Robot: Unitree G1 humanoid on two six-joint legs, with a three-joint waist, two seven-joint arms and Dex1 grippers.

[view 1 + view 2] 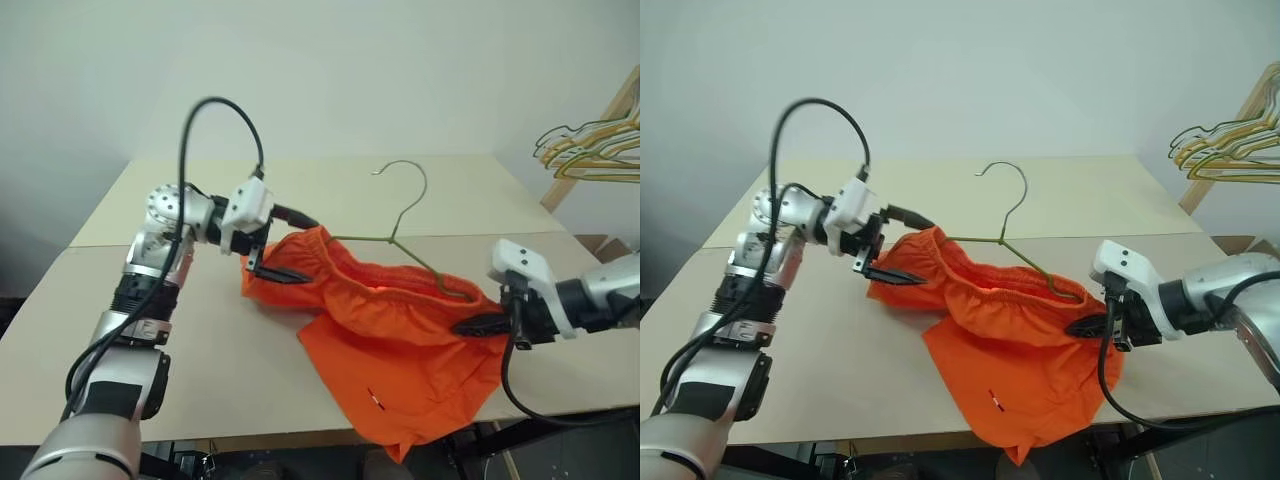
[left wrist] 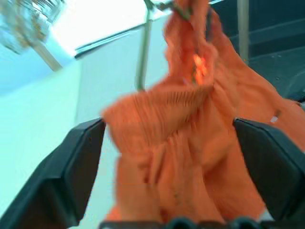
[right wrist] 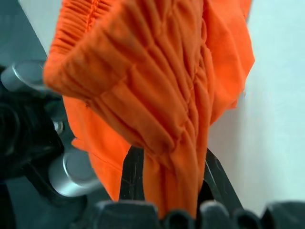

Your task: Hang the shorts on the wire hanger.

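The orange shorts [image 1: 400, 340] hang bunched above the table from my right gripper, with one leg drooping over the front edge. The olive-green wire hanger [image 1: 412, 210] stands tilted above them. Its hook points up and back, and its right arm runs down inside the gathered waistband. My left gripper [image 1: 312, 250] is open at the waistband's left end. In the left wrist view its fingers [image 2: 71, 176] stand wide apart, with loose fabric between them. My right gripper [image 1: 460, 327] is shut on the waistband's right end, and the right wrist view shows the pinched fabric [image 3: 157, 95].
The pale wooden table [image 1: 220, 340] extends behind and to the left of the shorts. A bunch of yellow and green hangers [image 1: 590, 150] hangs on a wooden rack at the far right, off the table.
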